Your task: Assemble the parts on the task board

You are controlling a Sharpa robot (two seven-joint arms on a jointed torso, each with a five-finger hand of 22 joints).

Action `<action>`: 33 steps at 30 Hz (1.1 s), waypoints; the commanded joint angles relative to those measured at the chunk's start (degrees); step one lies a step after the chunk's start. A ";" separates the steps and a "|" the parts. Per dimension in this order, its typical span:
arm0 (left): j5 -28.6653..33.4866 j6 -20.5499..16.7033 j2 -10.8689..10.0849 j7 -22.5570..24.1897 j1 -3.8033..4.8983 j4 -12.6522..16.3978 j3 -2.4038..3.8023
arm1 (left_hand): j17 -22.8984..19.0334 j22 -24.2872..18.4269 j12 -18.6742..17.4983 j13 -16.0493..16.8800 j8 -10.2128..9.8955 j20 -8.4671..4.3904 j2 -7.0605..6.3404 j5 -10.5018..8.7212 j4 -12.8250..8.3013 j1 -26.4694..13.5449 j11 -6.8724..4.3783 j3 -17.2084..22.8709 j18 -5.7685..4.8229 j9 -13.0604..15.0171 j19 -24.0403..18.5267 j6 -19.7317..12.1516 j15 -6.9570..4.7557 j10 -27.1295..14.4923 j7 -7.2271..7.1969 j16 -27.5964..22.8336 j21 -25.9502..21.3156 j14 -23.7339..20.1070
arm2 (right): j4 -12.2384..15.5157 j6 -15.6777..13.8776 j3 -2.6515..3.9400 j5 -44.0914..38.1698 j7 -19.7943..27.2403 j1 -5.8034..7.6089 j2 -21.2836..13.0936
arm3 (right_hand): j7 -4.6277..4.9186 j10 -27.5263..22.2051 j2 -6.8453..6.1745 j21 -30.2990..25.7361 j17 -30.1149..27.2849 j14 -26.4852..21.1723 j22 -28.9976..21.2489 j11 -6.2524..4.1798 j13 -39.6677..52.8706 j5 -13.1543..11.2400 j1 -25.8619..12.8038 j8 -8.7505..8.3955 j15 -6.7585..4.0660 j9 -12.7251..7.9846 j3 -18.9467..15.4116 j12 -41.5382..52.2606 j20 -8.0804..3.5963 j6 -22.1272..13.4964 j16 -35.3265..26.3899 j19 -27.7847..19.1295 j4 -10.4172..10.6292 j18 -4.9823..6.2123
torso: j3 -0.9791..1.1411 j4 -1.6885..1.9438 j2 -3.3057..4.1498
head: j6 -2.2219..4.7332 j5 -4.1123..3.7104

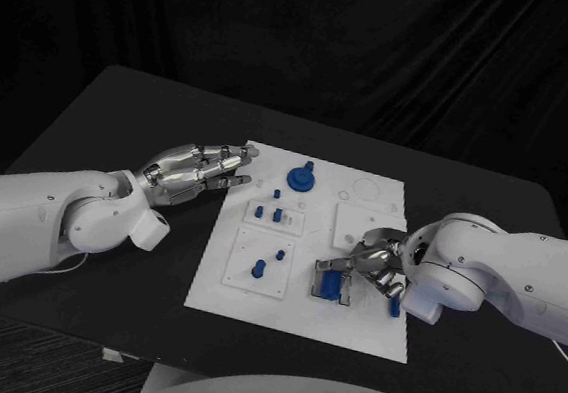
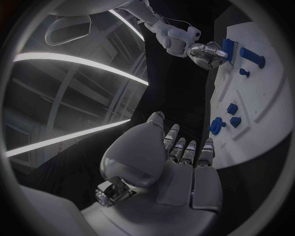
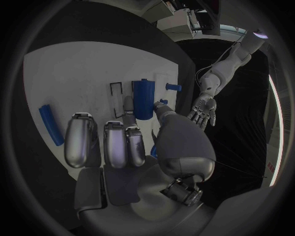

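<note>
Right fingers (image 3: pixel 129 115) touch the blue block (image 3: pixel 143 98), grip unclear | left hand (image 1: pixel 201 171) open, empty | risk: block tips, jams crooked

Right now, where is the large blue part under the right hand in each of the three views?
Head view: the large blue part lies on the near right of the task board, at the right hand.
Left wrist view: it sits beside the far right hand.
Right wrist view: it lies just beyond the fingers.
Shared landmark: the white task board.
</note>
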 commanded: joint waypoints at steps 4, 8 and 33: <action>0.27 0.97 0.19 0.44 -0.10 0.05 0.05 | -0.07 0.02 0.10 -0.03 0.05 0.41 0.00 0.32 -0.08 0.43 0.27 0.32 0.55 -0.06 0.08 -0.34 0.31 0.02 0.17 -0.21 -0.23 -0.02 | -0.11 0.67 -0.16 -0.20 -0.75 -0.37 0.12 | 0.16 6.01 -0.68 -0.40 -0.17 3.47 10.37 0.67 15.10 -4.81 -1.74 -0.57 0.47 -0.47 -2.18 0.21 0.46 -0.66 -0.26 0.45 0.59 1.12 | 0.02 0.02 -0.03 | -0.01 -0.03; 0.27 1.05 0.23 0.37 -0.13 -0.01 0.05 | -0.07 0.03 0.10 -0.03 0.06 0.45 0.01 0.31 -0.06 0.42 0.27 0.37 0.56 -0.05 0.09 -0.36 0.42 0.01 0.21 -0.21 -0.23 -0.02 | -0.15 0.66 -0.16 -0.42 -0.77 -0.38 0.15 | 0.19 6.01 -0.76 -0.42 -0.10 3.49 10.41 0.70 15.10 -7.94 -2.76 -0.61 0.50 -0.60 -3.62 0.21 0.50 -0.69 -0.12 0.52 1.32 1.11 | 0.02 -0.01 -0.03 | -0.01 0.00; 0.27 1.53 0.15 0.09 -0.30 -0.07 0.05 | -0.07 0.09 0.12 -0.03 0.07 0.50 0.05 0.26 0.00 0.37 0.32 0.42 0.56 -0.05 0.11 -0.37 0.56 0.00 0.26 -0.21 -0.21 -0.02 | 0.95 -0.51 -0.14 -1.86 0.48 -0.32 -1.79 | 0.33 6.01 -1.28 2.97 5.38 4.40 11.63 0.87 15.10 -13.58 -5.03 -0.38 0.69 -0.56 -10.27 0.21 0.66 -0.94 3.11 1.86 4.47 0.36 | -0.01 0.07 -0.07 | -0.01 0.59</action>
